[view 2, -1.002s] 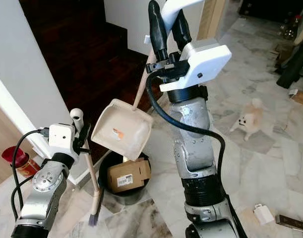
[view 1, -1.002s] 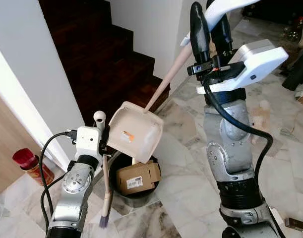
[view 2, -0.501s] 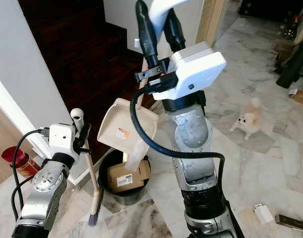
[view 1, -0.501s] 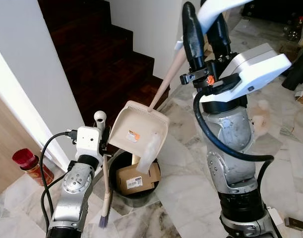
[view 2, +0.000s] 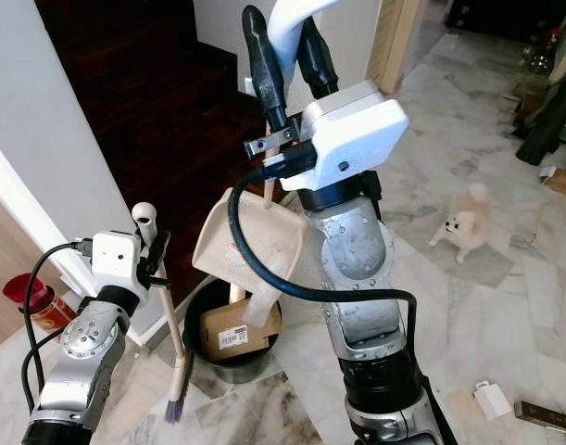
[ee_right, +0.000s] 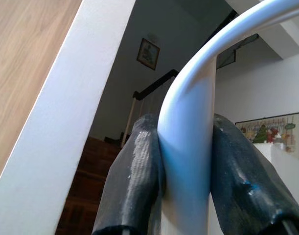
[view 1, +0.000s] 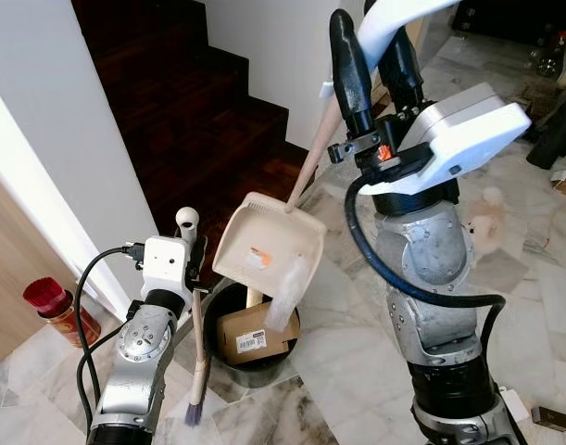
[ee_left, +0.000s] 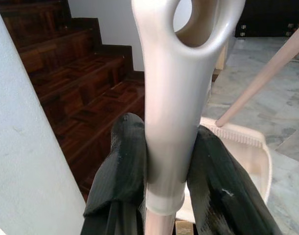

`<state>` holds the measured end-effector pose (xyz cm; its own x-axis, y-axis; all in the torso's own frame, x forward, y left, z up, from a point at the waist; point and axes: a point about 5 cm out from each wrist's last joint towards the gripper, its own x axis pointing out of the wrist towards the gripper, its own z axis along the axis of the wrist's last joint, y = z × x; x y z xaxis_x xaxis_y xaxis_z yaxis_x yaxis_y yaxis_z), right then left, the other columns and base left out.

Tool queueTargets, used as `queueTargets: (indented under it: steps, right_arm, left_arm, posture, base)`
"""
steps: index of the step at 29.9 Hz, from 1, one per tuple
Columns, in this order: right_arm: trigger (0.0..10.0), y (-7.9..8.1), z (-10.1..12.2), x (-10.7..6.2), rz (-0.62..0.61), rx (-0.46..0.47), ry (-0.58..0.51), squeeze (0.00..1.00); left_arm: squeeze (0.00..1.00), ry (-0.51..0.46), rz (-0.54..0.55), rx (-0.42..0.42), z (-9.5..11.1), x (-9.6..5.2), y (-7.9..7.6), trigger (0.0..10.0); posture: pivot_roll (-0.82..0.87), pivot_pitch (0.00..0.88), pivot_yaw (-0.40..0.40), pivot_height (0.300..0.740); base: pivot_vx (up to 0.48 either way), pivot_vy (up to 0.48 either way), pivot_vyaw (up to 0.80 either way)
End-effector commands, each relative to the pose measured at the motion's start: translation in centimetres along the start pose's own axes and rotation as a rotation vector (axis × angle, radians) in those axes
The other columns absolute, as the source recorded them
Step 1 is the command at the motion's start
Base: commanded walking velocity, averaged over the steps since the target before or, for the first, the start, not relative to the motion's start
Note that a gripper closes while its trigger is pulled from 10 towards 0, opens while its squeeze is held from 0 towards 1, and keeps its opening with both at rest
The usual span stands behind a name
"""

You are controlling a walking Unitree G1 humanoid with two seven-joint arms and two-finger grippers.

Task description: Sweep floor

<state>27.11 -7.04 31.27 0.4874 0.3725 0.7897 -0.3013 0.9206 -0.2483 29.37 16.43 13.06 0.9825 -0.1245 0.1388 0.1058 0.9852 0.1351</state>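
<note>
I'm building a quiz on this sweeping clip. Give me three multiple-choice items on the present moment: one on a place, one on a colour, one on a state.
1. Where does the dustpan hang?
A. over the black bin
B. on the stairs
C. flat on the floor

2. What colour is the can by the wall?
A. blue
B. red
C. green

3. How is the right gripper?
A. open and free
B. shut on the dustpan handle
C. resting on the floor

Answers: 1 A, the tilted pan is above the bin, which holds a cardboard box. 2 B, it is red. 3 B, the right wrist view shows both fingers clamping the white handle.
</note>
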Motion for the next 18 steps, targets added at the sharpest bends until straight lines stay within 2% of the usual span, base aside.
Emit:
queueTargets:
  steps: [1,9,18]
  right_arm:
    - [10.0,0.2,2.3,0.7,0.003,-0.030,-0.120,0.00]
    - [10.0,0.4,2.4,0.7,-0.056,-0.035,-0.121,0.00]
    - [10.0,-0.7,2.6,0.5,-0.220,-0.050,-0.128,0.00]
  left_arm:
    - [0.00,-0.085,-0.024,-0.011,1.5,0.3,-0.5,10.0]
    - [0.00,-0.085,-0.022,-0.009,1.5,0.3,-0.5,10.0]
    - [0.00,-0.086,-0.018,-0.008,1.5,0.3,-0.5,10.0]
  posture:
    - [0.05,0.061,-0.021,0.740]
    - [0.06,0.062,-0.024,0.740]
    - [0.06,0.061,-0.027,0.740]
  base:
    - [0.000,0.000,0.00]
    - [0.000,0.000,0.00]
    - [0.000,0.000,0.00]
